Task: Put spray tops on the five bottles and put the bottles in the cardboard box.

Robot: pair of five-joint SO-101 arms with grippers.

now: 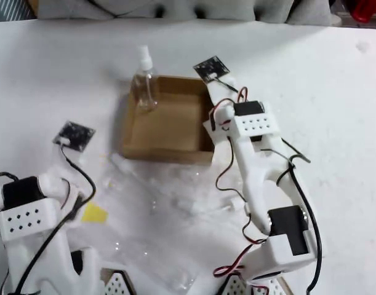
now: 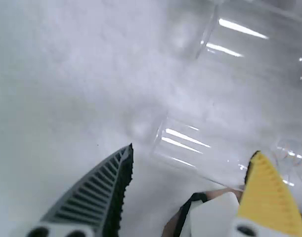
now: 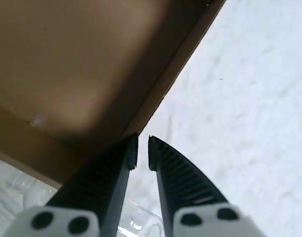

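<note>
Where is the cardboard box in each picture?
High view: cardboard box in the middle of the table.
Right wrist view: its corner, just beyond the shut right gripper.
Left wrist view: clear bottles lying on the table instead.
Shared landmark: those clear bottles.

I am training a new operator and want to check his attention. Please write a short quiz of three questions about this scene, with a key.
1. True or false: the left gripper is shut on a bottle.
2. How many bottles stand upright in the cardboard box?
3. The right gripper is: A) open, B) shut and empty, C) holding a spray top.
Key: 1 false, it is open over a lying clear bottle; 2 one, the capped bottle; 3 B.
</note>
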